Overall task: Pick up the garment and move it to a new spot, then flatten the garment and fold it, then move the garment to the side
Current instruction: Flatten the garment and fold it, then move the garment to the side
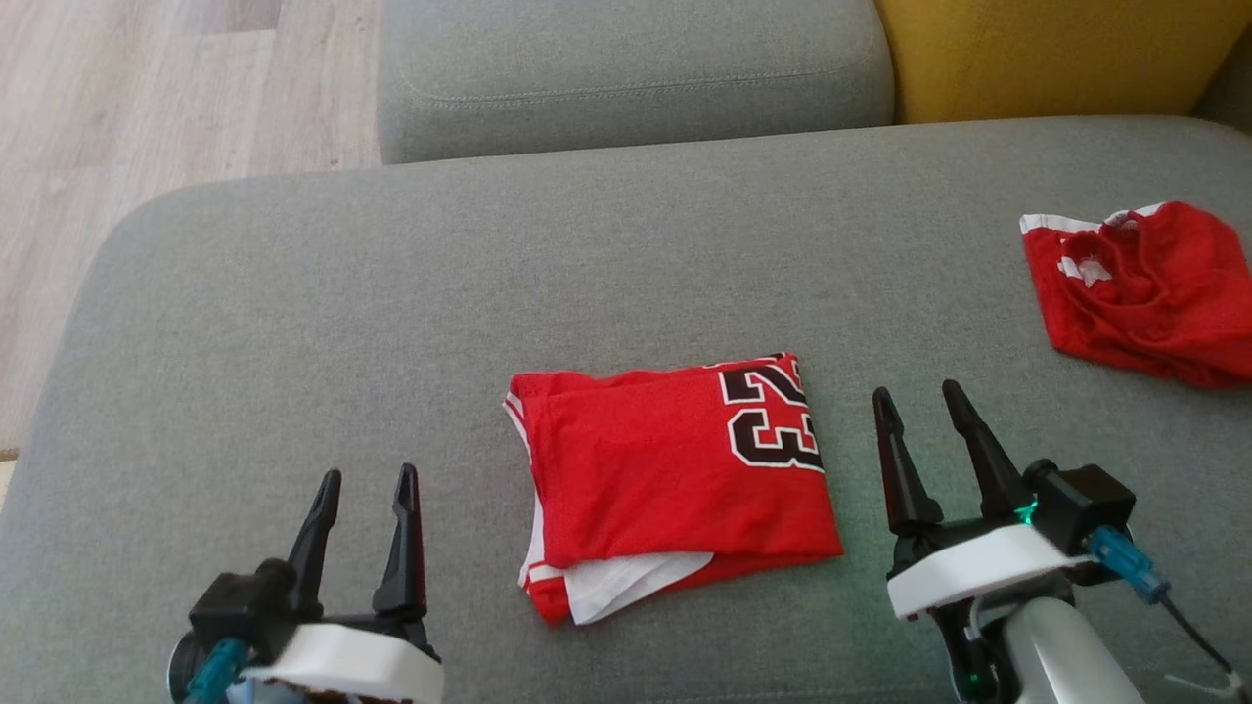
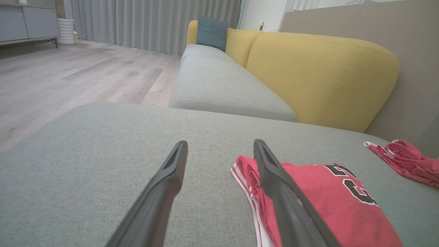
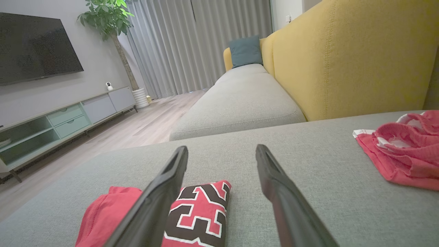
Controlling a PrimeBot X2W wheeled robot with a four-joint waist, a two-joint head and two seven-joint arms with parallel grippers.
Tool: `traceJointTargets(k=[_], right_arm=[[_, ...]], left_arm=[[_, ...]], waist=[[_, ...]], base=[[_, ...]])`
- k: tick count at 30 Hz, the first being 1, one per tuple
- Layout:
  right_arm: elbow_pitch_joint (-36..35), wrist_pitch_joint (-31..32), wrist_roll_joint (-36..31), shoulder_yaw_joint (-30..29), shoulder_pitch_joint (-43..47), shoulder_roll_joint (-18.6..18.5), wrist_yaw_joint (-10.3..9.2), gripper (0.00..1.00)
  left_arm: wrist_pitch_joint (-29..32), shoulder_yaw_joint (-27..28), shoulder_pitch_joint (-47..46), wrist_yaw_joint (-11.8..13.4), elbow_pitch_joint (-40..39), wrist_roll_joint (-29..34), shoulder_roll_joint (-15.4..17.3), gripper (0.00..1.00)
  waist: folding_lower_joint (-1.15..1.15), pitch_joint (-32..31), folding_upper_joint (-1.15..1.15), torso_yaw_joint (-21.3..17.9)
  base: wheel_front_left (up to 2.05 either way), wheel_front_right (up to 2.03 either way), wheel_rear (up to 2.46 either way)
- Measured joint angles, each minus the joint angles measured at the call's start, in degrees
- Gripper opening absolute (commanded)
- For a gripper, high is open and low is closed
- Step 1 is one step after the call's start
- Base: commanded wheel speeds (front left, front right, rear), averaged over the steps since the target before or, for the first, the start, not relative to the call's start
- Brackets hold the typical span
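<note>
Red jersey [image 1: 675, 469] lies folded; left gripper [image 1: 370, 471] and right gripper [image 1: 917, 387] gape wide, empty. We should pinch the whole stack, layer count unclear, before sliding it aside.

Quick count: two red garments (folded jersey [image 1: 675, 479] mid-frame, crumpled garment [image 1: 1144, 293] far right), two pincers (left pincer [image 1: 370, 472], right pincer [image 1: 916, 388]), one teal cushion [image 3: 245, 51], one TV [image 3: 34, 48], one plant [image 3: 109, 13].
</note>
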Motion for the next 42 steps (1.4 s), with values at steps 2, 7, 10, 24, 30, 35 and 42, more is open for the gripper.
traceJointTargets(k=[2, 7, 10, 24, 30, 35, 42], right_arm=[[-0.48, 0.0, -0.34, -0.32, 0.08, 0.14, 0.0, 1.0], [-0.71, 0.0, -0.76, -1.29, 0.1, 0.32, 0.0, 1.0], [-0.71, 0.0, -0.8, -1.41, 0.1, 0.33, 0.0, 1.0], [-0.58, 0.0, -1.35, -1.58, 0.1, 0.35, 0.0, 1.0], [1.41, 3.99, -0.37, -3.3, 0.08, 0.41, 0.0, 1.0], [4.82, 12.65, 0.42, -3.48, -1.15, 0.45, 0.0, 1.0], [8.51, 26.32, 0.46, -3.54, -7.39, 0.44, 0.0, 1.0]], left_arm=[[0.0, 0.59, 0.08, -0.49, 0.0, 0.01, -0.31, 1.0], [0.0, 1.49, 0.37, -1.01, 0.22, 0.93, -0.89, 1.0], [0.0, 1.67, 0.4, -1.51, 0.32, 0.93, -0.97, 1.0], [0.0, 2.97, 0.4, -2.01, 0.54, 1.44, -1.09, 1.0], [0.0, 2.92, 0.4, -2.0, 0.62, 1.42, -1.12, 1.0], [0.0, 2.43, 0.36, -1.93, 0.54, 1.21, -1.14, 1.0], [0.0, 1.46, -1.19, -1.41, 0.32, -0.19, -1.16, 1.0]], waist=[[0.0, 0.06, 0.0, 0.02], [0.0, 0.11, 0.0, 0.16], [0.0, 0.12, 0.0, 0.26], [0.0, 0.22, 0.0, 0.12], [0.0, 0.54, 0.0, 0.28], [0.0, 1.46, 0.0, 1.09], [0.0, 4.42, 0.0, 3.76]], base=[[0.0, 0.0, 0.0], [0.0, 0.0, 0.0], [0.0, 0.0, 0.0], [0.0, 0.0, 0.0], [0.0, 0.0, 0.0], [0.0, 0.0, 0.0], [0.0, 0.0, 0.0]])
